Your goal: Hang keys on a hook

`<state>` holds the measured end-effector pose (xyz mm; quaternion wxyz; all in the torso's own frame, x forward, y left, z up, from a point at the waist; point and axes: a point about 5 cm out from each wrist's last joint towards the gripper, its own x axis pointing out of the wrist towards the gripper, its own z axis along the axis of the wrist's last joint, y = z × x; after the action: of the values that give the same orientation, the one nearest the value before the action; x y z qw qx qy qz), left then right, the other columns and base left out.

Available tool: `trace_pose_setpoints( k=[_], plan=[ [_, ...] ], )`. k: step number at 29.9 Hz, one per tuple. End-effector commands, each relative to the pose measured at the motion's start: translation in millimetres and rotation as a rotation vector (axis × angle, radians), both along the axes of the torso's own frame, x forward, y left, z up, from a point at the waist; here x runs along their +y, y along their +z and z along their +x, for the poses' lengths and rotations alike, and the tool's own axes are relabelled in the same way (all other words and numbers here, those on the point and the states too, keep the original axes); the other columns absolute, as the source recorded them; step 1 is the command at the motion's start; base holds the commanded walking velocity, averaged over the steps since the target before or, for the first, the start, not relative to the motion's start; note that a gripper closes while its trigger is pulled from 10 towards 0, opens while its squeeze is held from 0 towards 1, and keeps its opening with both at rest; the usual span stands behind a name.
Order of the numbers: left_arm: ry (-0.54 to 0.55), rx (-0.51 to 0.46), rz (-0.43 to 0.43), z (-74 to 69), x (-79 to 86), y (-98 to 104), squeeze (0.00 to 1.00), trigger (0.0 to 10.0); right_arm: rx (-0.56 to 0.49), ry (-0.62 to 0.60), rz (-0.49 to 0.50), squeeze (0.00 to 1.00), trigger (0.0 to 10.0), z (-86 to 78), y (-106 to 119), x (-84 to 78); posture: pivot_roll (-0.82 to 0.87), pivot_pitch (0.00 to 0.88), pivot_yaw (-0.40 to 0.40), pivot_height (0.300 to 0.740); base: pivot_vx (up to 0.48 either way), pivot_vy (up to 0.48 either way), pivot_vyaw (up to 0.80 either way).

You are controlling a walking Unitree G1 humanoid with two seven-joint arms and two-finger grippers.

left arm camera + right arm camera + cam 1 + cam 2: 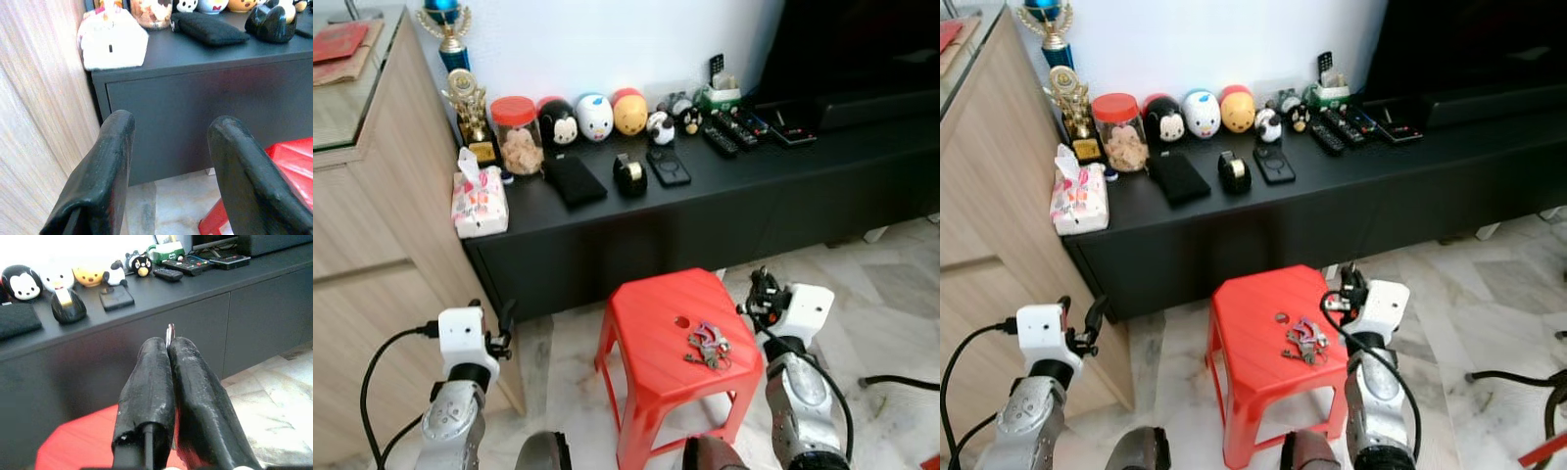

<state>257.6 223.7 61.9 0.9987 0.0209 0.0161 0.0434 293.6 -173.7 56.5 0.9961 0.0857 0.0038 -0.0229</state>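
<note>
On the red stool (677, 333), in the left eye view, the bunch of keys (708, 348) lies loose near the right front corner, just beside a small hole in the seat. The right gripper (759, 291) is held up beside the right edge of the stool, close to the keys but apart from them. The left gripper (505, 319) is raised by the wooden cabinet (372, 225), well apart from the stool.

From the right eye view the scene is the same. Behind the stool stands the black TV bench (1351, 196).

Through the left wrist view, the left gripper's two fingers (105, 166) stand wide apart with nothing between them.

Through the right wrist view, the right gripper's fingers (151, 377) are pressed together, and a thin metal ring (169, 333) peeks out between the tips. Whether it belongs to the keys, I cannot tell.

I judge the task is at its start, because the bunch is not yet lifted. The next move calls for keeping the right gripper raised and pinching the thin metal between its tips firmly. Where the hook is, I cannot tell.
</note>
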Motion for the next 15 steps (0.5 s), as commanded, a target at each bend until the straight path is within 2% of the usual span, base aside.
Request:
trace_pose_setpoints(
  k=[1, 5, 8, 12, 15],
  plan=[
    [0.019, 0.008, 0.018, 2.1, 9.5, -0.5, 0.0, 10.0, -0.037, 0.007, 0.001, 0.0, 10.0, 7.2, 10.4, 5.5, -0.01, 0.0, -0.02, 0.711, 0.0, 0.0, 0.0],
    [0.074, 0.044, 0.018, -0.4, 27.7, -6.3, 0.0, 10.0, -0.041, 0.012, 0.025, 0.0, 10.0, 12.4, 12.4, 15.9, 0.01, 0.0, -0.002, 0.74, 0.0, 0.0, 0.0],
    [0.097, 0.075, 0.005, -3.8, 36.2, -12.5, 0.0, 10.0, -0.041, 0.019, 0.034, 0.0, 10.0, 12.3, 12.4, 20.5, 0.01, 0.0, 0.007, 0.74, 0.0, 0.0, 0.0],
    [0.119, 0.173, 0.029, -12.0, 50.1, -29.4, 0.0, 10.0, -0.028, 0.016, 0.038, 0.0, 10.0, 5.8, 6.5, 23.0, 0.0, 0.0, 0.026, 0.74, 0.0, 0.0, 0.0],
    [0.137, 0.304, 0.04, -22.5, 60.2, -52.0, 0.0, 10.0, -0.013, -0.001, 0.031, 0.0, 10.0, -0.4, 0.6, 20.8, -0.02, 0.0, 0.04, 0.74, 0.0, 0.0, 0.0]
  ],
)
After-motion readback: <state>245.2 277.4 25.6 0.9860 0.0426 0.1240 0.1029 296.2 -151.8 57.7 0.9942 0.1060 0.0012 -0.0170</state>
